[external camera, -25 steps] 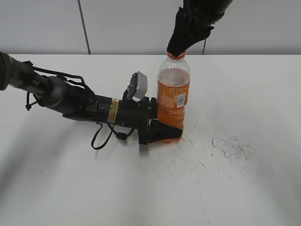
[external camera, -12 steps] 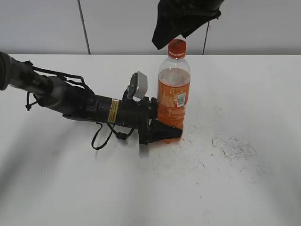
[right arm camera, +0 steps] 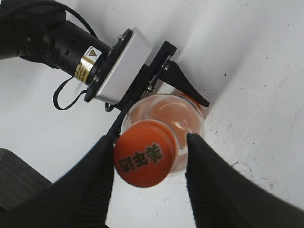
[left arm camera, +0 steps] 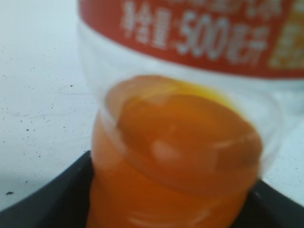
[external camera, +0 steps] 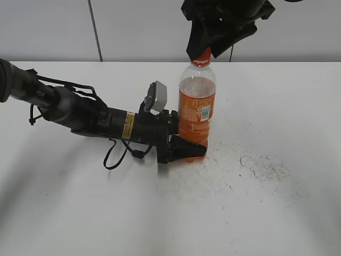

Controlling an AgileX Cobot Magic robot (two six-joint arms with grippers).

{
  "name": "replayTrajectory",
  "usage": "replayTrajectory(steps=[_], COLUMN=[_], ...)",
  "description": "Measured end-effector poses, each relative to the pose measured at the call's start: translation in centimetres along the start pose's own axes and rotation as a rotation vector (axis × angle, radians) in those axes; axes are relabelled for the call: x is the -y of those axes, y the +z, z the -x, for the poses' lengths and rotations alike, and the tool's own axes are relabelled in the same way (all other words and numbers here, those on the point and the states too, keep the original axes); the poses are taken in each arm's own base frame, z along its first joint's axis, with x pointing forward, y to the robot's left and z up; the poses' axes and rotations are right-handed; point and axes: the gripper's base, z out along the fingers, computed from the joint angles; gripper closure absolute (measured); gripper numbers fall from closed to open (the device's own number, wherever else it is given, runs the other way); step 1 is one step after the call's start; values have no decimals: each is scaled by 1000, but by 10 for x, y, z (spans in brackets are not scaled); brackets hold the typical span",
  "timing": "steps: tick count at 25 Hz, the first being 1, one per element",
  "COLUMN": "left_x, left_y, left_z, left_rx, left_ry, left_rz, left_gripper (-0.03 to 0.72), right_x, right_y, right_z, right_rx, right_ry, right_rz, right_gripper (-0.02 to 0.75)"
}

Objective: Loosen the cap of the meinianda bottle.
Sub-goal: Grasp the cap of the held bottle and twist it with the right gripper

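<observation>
Clearly small, round and hard: cap (right arm camera: 145, 158), orange plastic with dark characters printed on top, seated on the neck of the meinianda bottle (external camera: 196, 109) near the middle of the white table (external camera: 277, 213). Likely stiff enough to take a firm pinch, yet smooth-looking on top and so probably slippery; best taken by the side wall, across its width, low enough that the pads do not slide off upward. Bottle upright, clear plastic, well over half full of orange drink, so moderately weighty and steady, but thin-walled and apt to dent under squeeze; label (external camera: 199, 106) orange with a white patch.

Held low down: left gripper (external camera: 184, 148) lying along the table, fingers (left arm camera: 45, 202) clamped on the bottle's base on both sides, drink bulging between them in the left wrist view. Good place for bracing against twist, being the firmest part of the body.

Above: right gripper (right arm camera: 147, 178) poised over the bottle top, fingers (right arm camera: 211, 190) spread apart and straddling the cap, one each side, a gap visible on both sides in the right wrist view, nothing pinched yet. Judged next need: closing squarely on the cap's side before turning; off-centre closing could tip the neck or skid round without loosening.

Dark scuffs (external camera: 264, 165) on the table to the bottle's right, well apart.
</observation>
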Motion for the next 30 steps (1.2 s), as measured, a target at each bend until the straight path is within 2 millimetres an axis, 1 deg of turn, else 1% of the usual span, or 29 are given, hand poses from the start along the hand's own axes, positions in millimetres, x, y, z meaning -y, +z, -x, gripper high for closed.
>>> replayTrajectory(steps=[3,4,6,10,11,13,14,17,18,20,23,24,25,27,30], left_x=[0,0,0,0,0,0,0,0,0,0,0,0,0,0,0], left_y=[0,0,0,0,0,0,0,0,0,0,0,0,0,0,0], left_z=[0,0,0,0,0,0,0,0,0,0,0,0,0,0,0], left_rx=[0,0,0,0,0,0,-1,-1,-1,0,0,0,0,0,0], left_ry=[-2,-2,-2,0,0,0,2,2,2,0,0,0,0,0,-1], left_rz=[1,1,1,0,0,0,-1,-1,-1,0,0,0,0,0,0], left_gripper=[137,137,137,137,137,137,137,137,137,137,137,137,137,137,137], right_x=[0,0,0,0,0,-1,-1,-1,-1,0,0,0,1,1,2], right_y=[0,0,0,0,0,0,0,0,0,0,1,1,1,1,0], right_z=[0,0,0,0,0,0,0,0,0,0,1,1,2,5,7], right_rx=[0,0,0,1,1,2,3,3,4,1,5,9,23,49,76], right_ry=[-45,-66,-116,-346,-429,-664,-730,-804,-804,-762,-613,-580,-487,-331,-80], right_rz=[4,4,5,5,5,6,7,7,7,5,-3,-5,-11,-18,-17], right_gripper=[456,470,470,470,470,470,470,470,469,420,262,230,190,168,190])
